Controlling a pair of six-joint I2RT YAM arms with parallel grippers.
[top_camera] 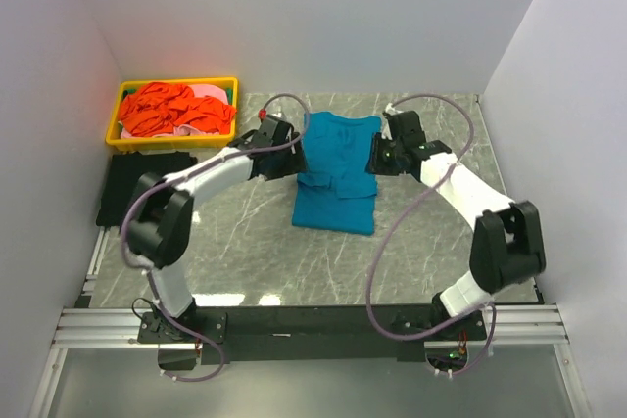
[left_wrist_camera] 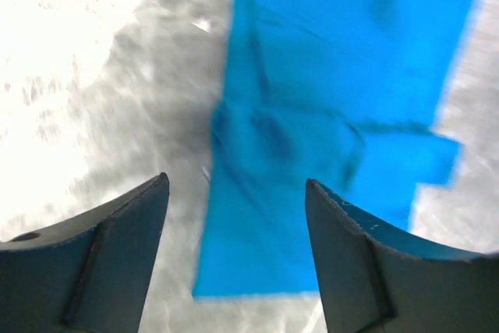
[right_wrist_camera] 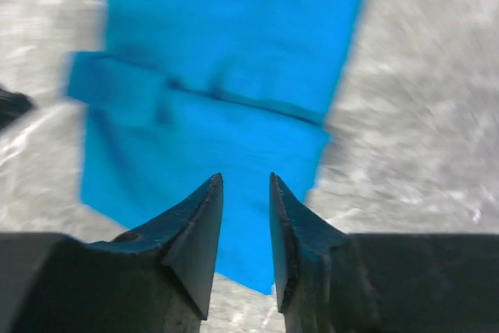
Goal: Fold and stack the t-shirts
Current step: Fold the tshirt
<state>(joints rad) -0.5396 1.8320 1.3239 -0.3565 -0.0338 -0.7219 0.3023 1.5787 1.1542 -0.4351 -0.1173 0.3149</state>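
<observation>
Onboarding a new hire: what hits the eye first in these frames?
The partly folded teal-blue t-shirt at the centre of the table, with the left gripper and right gripper at its sides. Then the yellow tray at the back left, heaped with orange-red shirts.

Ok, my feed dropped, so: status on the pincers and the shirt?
Left pincer open, empty. Right pincer slightly open, empty. Teal-blue t-shirt lies part-folded between them. Nothing in the way.

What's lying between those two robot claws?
The teal-blue t-shirt, partly folded, lies between the left gripper and the right gripper. Nothing else is there. The top view shows this best.
</observation>
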